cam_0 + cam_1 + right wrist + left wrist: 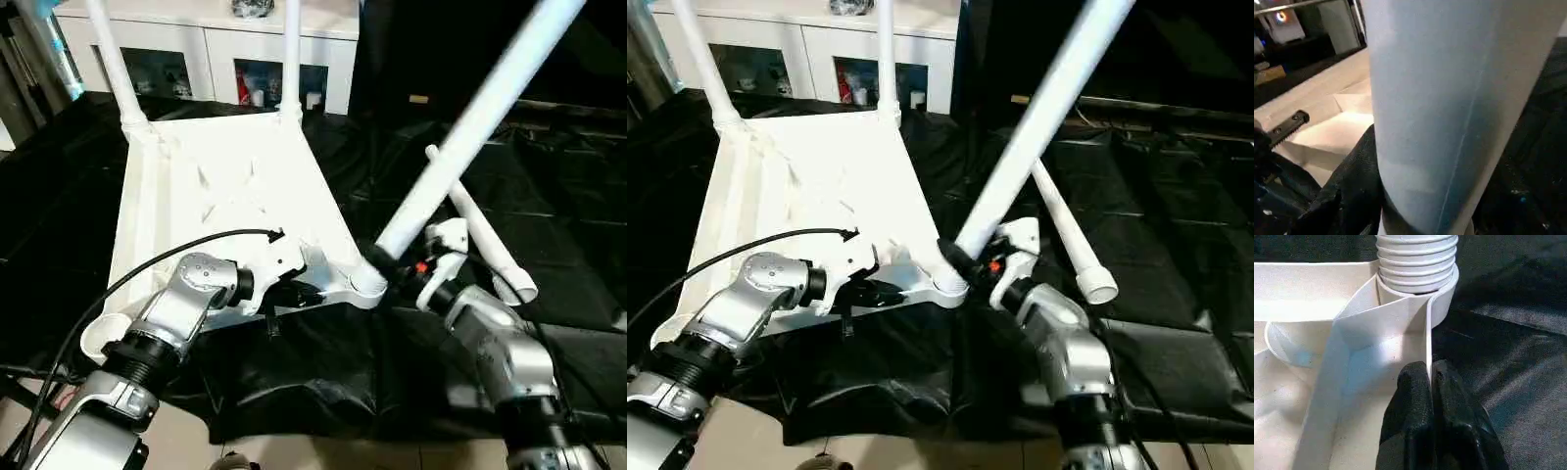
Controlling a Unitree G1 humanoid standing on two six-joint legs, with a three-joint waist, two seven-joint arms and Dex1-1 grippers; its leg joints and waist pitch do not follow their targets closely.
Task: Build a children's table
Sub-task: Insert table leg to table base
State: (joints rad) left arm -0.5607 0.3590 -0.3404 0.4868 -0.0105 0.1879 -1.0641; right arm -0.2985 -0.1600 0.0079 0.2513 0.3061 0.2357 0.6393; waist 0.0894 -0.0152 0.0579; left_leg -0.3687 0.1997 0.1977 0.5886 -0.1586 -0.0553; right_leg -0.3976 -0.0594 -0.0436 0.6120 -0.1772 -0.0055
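Tabletop (225, 186) lies underside up on black sheeting (549, 196), ribs showing. Head views, leg count: four. Two legs (292, 59) stand upright in the far corner sockets, the other far one (113, 59) toward the left. A third leg (470, 132) leans steeply, its lower end seated in the near right corner socket (364, 284). A fourth leg (485, 240) lies loose on the sheeting just right of the tabletop. One near left socket (103, 338) is open. White cabinet (225, 49) stands behind.

Left wrist view: left gripper (1430, 382), two black fingers pinched together on the thin side wall of the tabletop, just beside the ribbed end of the leaning leg.

Right wrist view: right gripper (392, 269), jaws closed around the leaning leg low on its shaft; one black finger (1352, 181) presses its side.
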